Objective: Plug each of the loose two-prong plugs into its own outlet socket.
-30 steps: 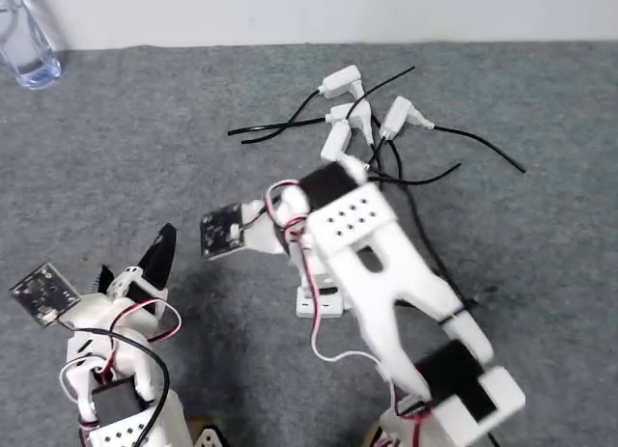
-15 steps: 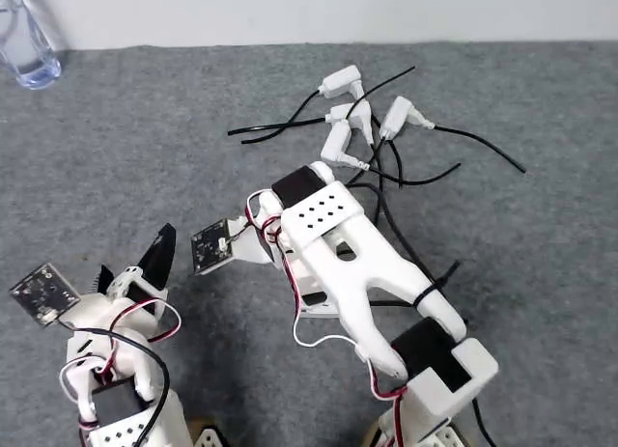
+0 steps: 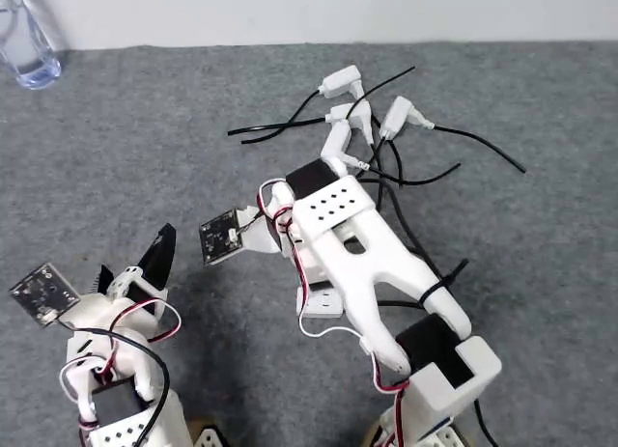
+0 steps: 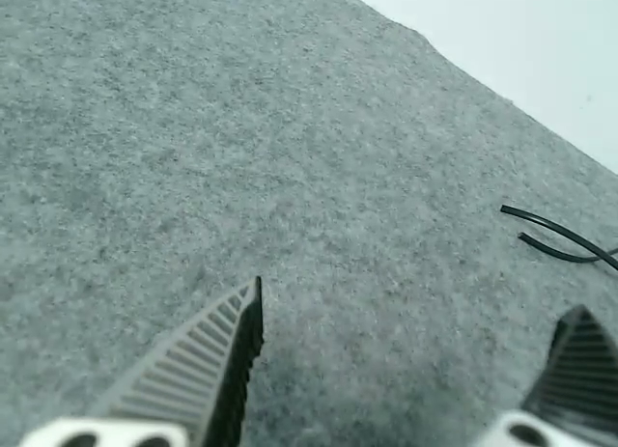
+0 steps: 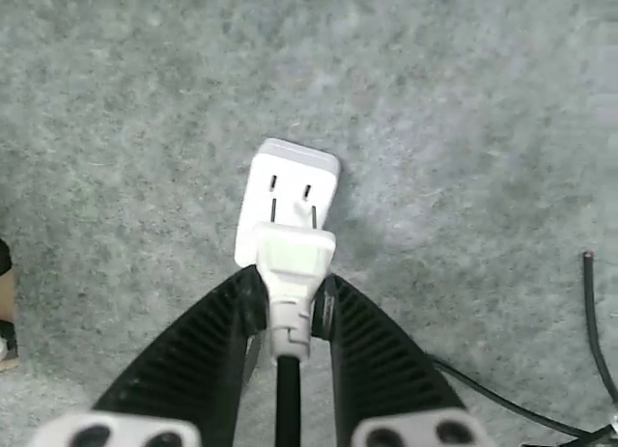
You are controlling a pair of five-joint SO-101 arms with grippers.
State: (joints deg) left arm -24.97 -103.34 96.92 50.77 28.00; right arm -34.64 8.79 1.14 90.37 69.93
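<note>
My right gripper (image 5: pixel 288 297) is closed on a white two-prong plug (image 5: pixel 290 259), pinching its body with the black cable (image 5: pixel 287 399) running back between the fingers. The plug hangs just above a small white outlet socket (image 5: pixel 290 191) that lies on the grey felt desk (image 3: pixel 116 148). Its prongs sit over the socket face close to the two slots, and I cannot tell whether they have entered. The main risk, as I judge it, is that the socket is a loose block with nothing bracing it. A push that is slightly off line could slide or tip it across the felt, or make the prongs skate off the face and twist the plug in my grip. My left gripper (image 4: pixel 417 307) is open over bare felt, well apart from the socket, so it offers no support. The trailing cable could also drag on my arm. Four more loose plugs (image 3: pixel 350 114) lie tangled in black cables at the far side of the desk. A clear vessel (image 3: pixel 24 41) stands at the far corner, and I cannot make out its contents.
</note>
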